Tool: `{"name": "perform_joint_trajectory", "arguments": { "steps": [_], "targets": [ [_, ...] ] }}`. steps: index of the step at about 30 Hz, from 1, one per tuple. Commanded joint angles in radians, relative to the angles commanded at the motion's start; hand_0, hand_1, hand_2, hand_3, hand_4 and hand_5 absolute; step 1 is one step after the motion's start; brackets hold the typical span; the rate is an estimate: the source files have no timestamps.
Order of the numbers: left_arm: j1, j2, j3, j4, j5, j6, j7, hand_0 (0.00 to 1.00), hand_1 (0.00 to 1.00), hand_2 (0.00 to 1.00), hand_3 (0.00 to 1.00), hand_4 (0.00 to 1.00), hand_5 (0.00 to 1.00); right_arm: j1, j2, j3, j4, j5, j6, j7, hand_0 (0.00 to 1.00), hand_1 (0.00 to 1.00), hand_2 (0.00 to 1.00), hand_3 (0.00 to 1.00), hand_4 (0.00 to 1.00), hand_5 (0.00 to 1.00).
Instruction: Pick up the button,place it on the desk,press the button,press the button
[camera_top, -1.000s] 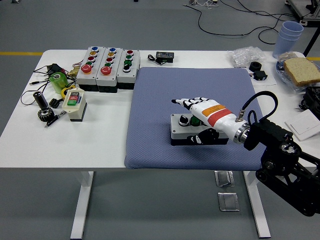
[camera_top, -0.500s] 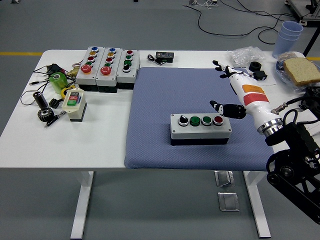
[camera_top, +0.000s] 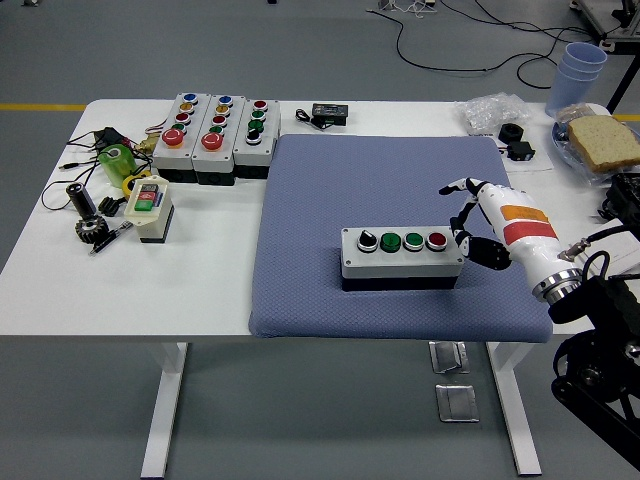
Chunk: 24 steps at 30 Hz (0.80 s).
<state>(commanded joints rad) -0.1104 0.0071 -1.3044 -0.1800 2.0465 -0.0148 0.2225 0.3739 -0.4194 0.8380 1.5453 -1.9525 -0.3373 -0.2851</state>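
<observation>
A grey button box (camera_top: 401, 257) lies on the blue mat (camera_top: 330, 200), near the mat's front edge. Its top carries a black-and-white knob, two green buttons and a red button (camera_top: 437, 240) at the right end. My right hand (camera_top: 470, 222), white with black fingertips and an orange band, hovers just right of the box. Its fingers are curled and hold nothing. The thumb points down close to the box's right end. The left arm does not show.
Three more button boxes (camera_top: 215, 135) stand at the mat's back left. A small cream switch box (camera_top: 149, 208), a green object, a gear and cables lie at the left. Bread on a plate (camera_top: 600, 140), stacked blue cups (camera_top: 577, 70) and small black parts occupy the right back.
My right hand lifted off the button box, swung up and back to the right, then came down again beside the box's right end. The box has not moved.
</observation>
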Motion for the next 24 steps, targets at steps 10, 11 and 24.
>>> {"name": "perform_joint_trajectory", "arguments": {
  "steps": [10, 11, 24],
  "targets": [
    [-0.001, 0.000, 0.001, 0.000, 0.002, -0.002, 0.001, 0.652, 0.638, 0.658, 0.556, 0.328, 0.845, -0.011, 0.003, -0.017, -0.014, -0.015, 0.081, -0.004, 0.155, 0.002, 0.223, 0.643, 0.587, 0.002],
    [-0.001, 0.000, 0.001, 0.000, 0.002, -0.002, 0.001, 0.652, 0.638, 0.658, 0.556, 0.328, 0.845, -0.010, 0.003, -0.021, -0.018, -0.017, 0.087, -0.006, 0.155, 0.002, 0.223, 0.643, 0.587, 0.002],
    [0.000, 0.000, 0.000, 0.000, 0.000, 0.000, 0.000, 0.653, 0.638, 0.659, 0.558, 0.327, 0.842, -0.007, 0.004, -0.021, -0.036, -0.027, 0.114, -0.023, 0.158, 0.002, 0.222, 0.643, 0.595, 0.002]
  ]
}}
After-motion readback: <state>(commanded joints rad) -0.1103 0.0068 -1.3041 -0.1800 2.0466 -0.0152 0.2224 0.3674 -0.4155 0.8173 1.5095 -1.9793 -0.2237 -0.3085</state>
